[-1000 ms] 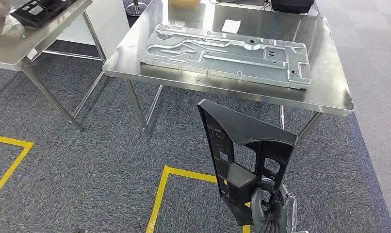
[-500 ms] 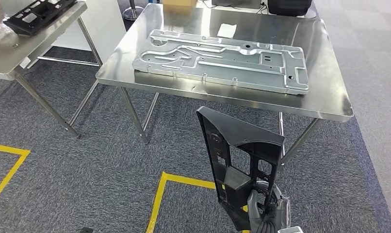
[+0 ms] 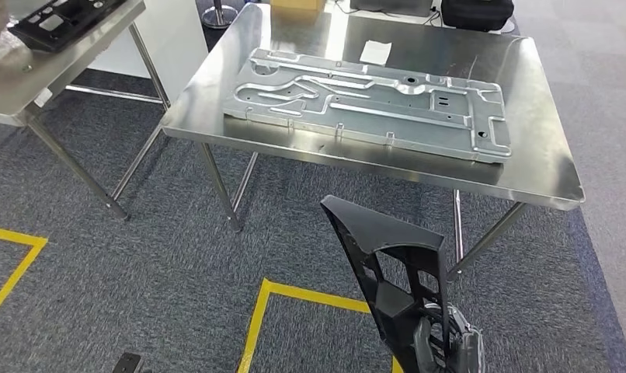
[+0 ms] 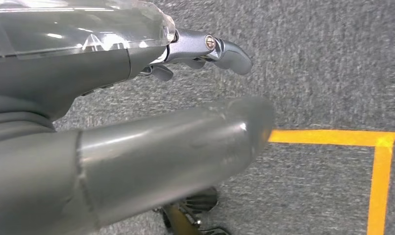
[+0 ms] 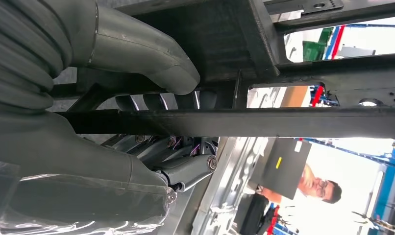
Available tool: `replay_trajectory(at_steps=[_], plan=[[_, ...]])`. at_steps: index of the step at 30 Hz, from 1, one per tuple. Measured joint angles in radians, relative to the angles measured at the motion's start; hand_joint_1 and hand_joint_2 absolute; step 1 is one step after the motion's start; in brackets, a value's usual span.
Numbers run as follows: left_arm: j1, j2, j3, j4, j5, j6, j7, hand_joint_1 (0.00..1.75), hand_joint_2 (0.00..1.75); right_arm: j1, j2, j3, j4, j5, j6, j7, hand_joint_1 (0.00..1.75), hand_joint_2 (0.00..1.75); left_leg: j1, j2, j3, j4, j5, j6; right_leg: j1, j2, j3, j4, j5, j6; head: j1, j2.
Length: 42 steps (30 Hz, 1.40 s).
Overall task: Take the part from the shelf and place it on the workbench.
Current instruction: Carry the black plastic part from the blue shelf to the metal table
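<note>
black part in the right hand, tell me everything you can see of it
The black part is a long, flat frame, plastic by its look, matte, with ribs and several cut-out windows. It stands nearly upright, leaning a little, its pointed top end toward the table. The right hand grips its lower end, fingers through an opening and thumb across a bar. It hangs over the carpet, short of the table, touching nothing else.
</note>
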Motion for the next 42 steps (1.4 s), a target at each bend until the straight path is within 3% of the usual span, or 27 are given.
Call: replay_trajectory(at_steps=[2, 5, 6, 8, 9, 10, 11, 13, 15, 20, 21, 23, 24, 25, 26, 27, 29, 30, 32, 35, 37, 39, 40, 41, 42], plan=[[-0.002, 0.002, 0.000, 0.000, 0.000, 0.000, -0.001, 0.00, 0.00, 0.003, 0.001, -0.012, -0.002, 0.001, -0.001, -0.001, 1.75, 1.75, 0.000, 0.001, 0.002, -0.004, -0.006, -0.011, 0.004, 0.000, 0.010, -0.025, -0.004, -0.008, -0.001, 0.000], [-0.003, 0.007, -0.001, 0.000, 0.000, 0.000, -0.003, 0.00, 0.00, 0.011, 0.002, -0.031, -0.007, 0.001, 0.000, -0.007, 1.75, 1.75, 0.000, 0.003, 0.002, 0.019, -0.028, -0.026, -0.006, 0.001, 0.028, -0.046, -0.003, -0.018, -0.002, 0.000], [-0.004, 0.011, -0.001, 0.000, 0.001, 0.000, -0.004, 0.00, 0.00, 0.011, 0.002, -0.038, -0.010, 0.001, 0.002, -0.011, 1.75, 1.75, 0.000, 0.003, -0.014, 0.059, -0.050, -0.030, -0.009, 0.000, 0.036, -0.053, -0.004, -0.022, -0.004, 0.000], [-0.002, 0.016, -0.001, 0.000, 0.002, 0.000, -0.005, 0.00, 0.00, 0.011, 0.003, -0.052, -0.014, 0.001, 0.009, -0.017, 1.75, 1.75, 0.005, 0.003, -0.079, 0.185, -0.105, -0.039, -0.009, -0.001, 0.046, -0.055, -0.010, -0.027, -0.007, 0.000], [-0.001, 0.018, -0.001, 0.000, 0.003, 0.000, -0.005, 0.00, 0.00, 0.012, 0.003, -0.061, -0.016, 0.002, 0.011, -0.018, 1.75, 1.75, 0.008, 0.003, -0.112, 0.239, -0.119, -0.043, -0.009, -0.001, 0.050, -0.054, -0.014, -0.028, -0.007, 0.000], [0.001, 0.019, -0.001, 0.000, 0.004, 0.000, -0.005, 0.00, 0.00, 0.012, 0.003, -0.071, -0.016, 0.003, 0.014, -0.018, 1.75, 1.75, 0.010, 0.003, -0.132, 0.263, -0.114, -0.046, -0.009, -0.001, 0.054, -0.053, -0.019, -0.027, -0.007, 0.000], [0.003, 0.020, -0.001, 0.000, 0.005, 0.000, -0.005, 0.00, 0.00, 0.012, 0.003, -0.081, -0.018, 0.005, 0.017, -0.018, 1.75, 1.75, 0.012, 0.004, -0.134, 0.249, -0.088, -0.048, -0.009, 0.000, 0.060, -0.052, -0.024, -0.026, -0.007, 0.000], [0.003, 0.024, -0.001, 0.000, 0.007, 0.000, -0.005, 0.00, 0.00, 0.010, 0.003, -0.098, -0.019, 0.009, 0.023, -0.017, 1.75, 1.75, 0.015, 0.004, -0.091, 0.131, -0.005, -0.048, -0.010, 0.001, 0.074, -0.049, -0.037, -0.020, -0.007, 0.000], [0.002, 0.026, -0.001, 0.000, 0.009, -0.001, -0.006, 0.00, 0.00, 0.009, 0.003, -0.110, -0.023, 0.011, 0.025, -0.017, 1.75, 1.75, 0.013, 0.004, -0.050, 0.032, 0.038, -0.042, -0.006, 0.002, 0.082, -0.042, -0.049, -0.010, -0.007, 0.000], [0.001, 0.027, -0.004, 0.000, 0.005, -0.003, -0.007, 0.00, 0.00, -0.008, -0.003, -0.134, -0.039, 0.039, 0.020, 0.000, 1.75, 1.75, 0.012, 0.002, -0.039, 0.006, 0.038, -0.014, -0.007, 0.003, 0.074, -0.020, -0.071, 0.012, -0.006, 0.000], [-0.002, 0.028, -0.006, 0.000, 0.001, -0.005, -0.004, 0.00, 0.00, -0.024, -0.010, -0.141, -0.043, 0.046, 0.015, 0.018, 1.75, 1.75, 0.013, 0.003, -0.037, 0.002, 0.038, -0.008, -0.008, 0.003, 0.057, 0.017, -0.092, 0.017, -0.005, 0.000], [-0.009, 0.028, -0.011, 0.000, -0.007, -0.009, 0.004, 0.00, 0.00, -0.073, -0.034, -0.155, -0.049, 0.058, 0.001, 0.071, 1.75, 1.75, 0.013, 0.006, -0.036, 0.001, 0.037, 0.001, -0.011, 0.002, -0.010, 0.141, -0.147, 0.025, -0.003, 0.000], [-0.013, 0.028, -0.016, 0.000, -0.010, -0.012, 0.009, 0.00, 0.00, -0.103, -0.050, -0.162, -0.049, 0.064, -0.008, 0.101, 1.75, 1.75, 0.013, 0.007, -0.036, 0.001, 0.036, 0.003, -0.012, 0.002, -0.047, 0.203, -0.165, 0.027, -0.003, 0.000], [-0.017, 0.028, -0.022, 0.000, -0.012, -0.013, 0.014, 0.00, 0.00, -0.135, -0.066, -0.167, -0.048, 0.069, -0.016, 0.127, 1.75, 1.75, 0.012, 0.008, -0.034, 0.001, 0.035, 0.003, -0.013, 0.001, -0.073, 0.238, -0.166, 0.028, -0.003, 0.000], [-0.022, 0.028, -0.028, 0.000, -0.012, -0.014, 0.019, 0.00, 0.00, -0.167, -0.081, -0.172, -0.047, 0.075, -0.022, 0.150, 1.75, 1.75, 0.011, 0.008, -0.032, 0.001, 0.033, 0.004, -0.013, 0.001, -0.080, 0.237, -0.147, 0.027, -0.003, 0.000], [-0.026, 0.027, -0.033, 0.000, -0.013, -0.014, 0.022, 0.00, 0.00, -0.197, -0.094, -0.175, -0.046, 0.080, -0.026, 0.166, 1.75, 1.75, 0.011, 0.007, -0.028, 0.001, 0.032, 0.003, -0.012, 0.001, -0.067, 0.196, -0.108, 0.024, -0.003, 0.000], [-0.034, 0.027, -0.041, 0.000, -0.013, -0.014, 0.026, 0.00, 0.00, -0.241, -0.113, -0.180, -0.045, 0.086, -0.031, 0.184, 1.75, 1.75, 0.009, 0.004, -0.020, 0.001, 0.026, -0.001, -0.009, 0.002, -0.012, 0.063, -0.029, 0.012, -0.002, 0.000], [-0.035, 0.026, -0.045, 0.000, -0.013, -0.014, 0.026, 0.00, 0.00, -0.255, -0.120, -0.180, -0.045, 0.088, -0.033, 0.187, 1.75, 1.75, 0.008, 0.002, -0.019, 0.002, 0.024, -0.005, -0.006, 0.002, 0.011, 0.010, -0.010, 0.007, -0.002, 0.000], [-0.037, 0.026, -0.051, 0.000, -0.014, -0.014, 0.027, 0.00, 0.00, -0.268, -0.127, -0.181, -0.044, 0.090, -0.036, 0.190, 1.75, 1.75, 0.007, -0.001, -0.022, 0.002, 0.022, -0.014, -0.001, 0.003, 0.023, -0.025, -0.010, 0.001, -0.003, 0.000], [-0.037, 0.025, -0.055, 0.000, -0.018, -0.016, 0.027, 0.00, 0.00, -0.276, -0.135, -0.181, -0.044, 0.098, -0.044, 0.191, 1.75, 1.75, 0.007, -0.001, -0.025, 0.012, 0.011, -0.031, -0.007, 0.003, 0.031, -0.041, -0.010, -0.010, -0.006, 0.000], [-0.040, 0.025, -0.057, 0.000, -0.021, -0.017, 0.028, 0.00, 0.00, -0.301, -0.141, -0.178, -0.040, 0.137, -0.064, 0.202, 1.75, 1.75, 0.009, 0.001, -0.062, 0.094, -0.032, -0.039, -0.011, 0.001, 0.041, -0.049, -0.009, -0.018, -0.010, 0.000], [-0.044, 0.025, -0.064, 0.000, -0.023, -0.019, 0.031, 0.00, 0.00, -0.364, -0.153, -0.165, -0.026, 0.209, -0.088, 0.238, 1.75, 1.75, 0.010, 0.001, -0.134, 0.227, -0.081, -0.045, -0.010, 0.004, 0.043, -0.049, -0.011, -0.022, -0.013, 0.000], [-0.048, 0.023, -0.070, 0.000, -0.024, -0.022, 0.034, 0.00, 0.00, -0.408, -0.161, -0.152, -0.014, 0.253, -0.094, 0.263, 1.75, 1.75, 0.010, 0.001, -0.165, 0.273, -0.086, -0.047, -0.010, 0.006, 0.044, -0.048, -0.012, -0.023, -0.013, 0.000], [-0.053, 0.021, -0.077, 0.000, -0.025, -0.024, 0.039, 0.00, 0.00, -0.456, -0.169, -0.136, -0.001, 0.297, -0.095, 0.287, 1.75, 1.75, 0.010, 0.001, -0.179, 0.283, -0.071, -0.048, -0.009, 0.008, 0.046, -0.048, -0.014, -0.024, -0.013, 0.000], [-0.059, 0.019, -0.084, 0.000, -0.025, -0.026, 0.045, 0.00, 0.00, -0.505, -0.177, -0.117, 0.014, 0.343, -0.095, 0.312, 1.75, 1.75, 0.010, 0.001, -0.174, 0.254, -0.037, -0.046, -0.008, 0.010, 0.049, -0.046, -0.016, -0.023, -0.014, 0.000]])
